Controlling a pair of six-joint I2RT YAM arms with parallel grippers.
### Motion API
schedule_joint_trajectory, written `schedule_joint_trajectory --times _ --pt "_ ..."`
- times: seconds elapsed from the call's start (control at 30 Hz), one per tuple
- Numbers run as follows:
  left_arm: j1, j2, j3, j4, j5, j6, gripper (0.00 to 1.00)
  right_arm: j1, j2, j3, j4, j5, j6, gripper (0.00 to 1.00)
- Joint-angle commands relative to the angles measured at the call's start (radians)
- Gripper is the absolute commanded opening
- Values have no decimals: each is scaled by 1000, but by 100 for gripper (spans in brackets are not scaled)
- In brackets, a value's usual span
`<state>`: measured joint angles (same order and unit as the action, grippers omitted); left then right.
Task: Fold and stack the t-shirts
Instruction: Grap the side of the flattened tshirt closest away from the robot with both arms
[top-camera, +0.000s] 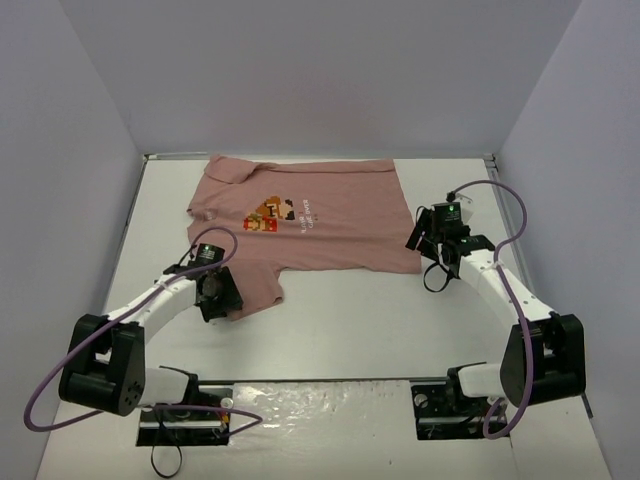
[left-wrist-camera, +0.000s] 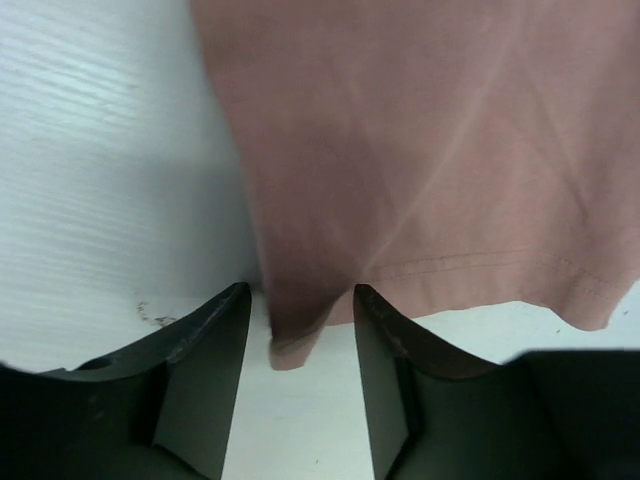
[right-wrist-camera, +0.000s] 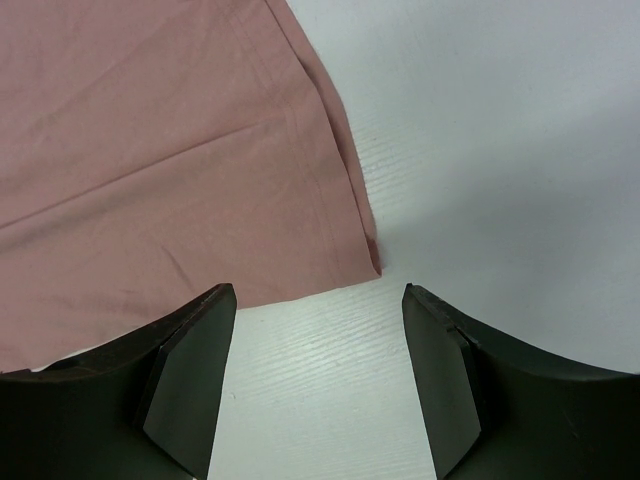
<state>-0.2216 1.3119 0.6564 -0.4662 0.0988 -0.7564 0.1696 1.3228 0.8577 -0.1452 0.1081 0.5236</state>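
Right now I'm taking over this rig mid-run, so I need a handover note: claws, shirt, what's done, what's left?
Left claw: open, a corner of the dusty salmon-pink cotton t-shirt lies between its fingers, unclamped.
Right claw: open, just short of the shirt's near right corner.
Shirt: spread graphic-up on the white table, collar end rumpled.
Done: no fold yet. Left: grip both corners, fold, stack.

White table (top-camera: 350, 310) w/ pale, maybe lavender, walls (top-camera: 330, 70) around.
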Motion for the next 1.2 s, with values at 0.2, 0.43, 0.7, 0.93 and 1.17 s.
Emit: schedule_joint_trajectory --times 0.2,0.43,0.7,0.93,1.17 --pt "-61 -57 -10 -6 -5 -78 5 -4 20 -19 35 33 -5 65" --pt "-61 -199 -15 -109 -4 -87 0 -4 150 23 38 14 -16 65" --pt "-59 -281 27 -177 24 -76 0 -5 250 28 44 34 13 64" --pt "-59 -299 35 -204 34 -54 0 -4 309 19 77 33 34 63" --pt "-59 -296 41 -215 43 -37 0 -5 351 6 113 35 36 57"
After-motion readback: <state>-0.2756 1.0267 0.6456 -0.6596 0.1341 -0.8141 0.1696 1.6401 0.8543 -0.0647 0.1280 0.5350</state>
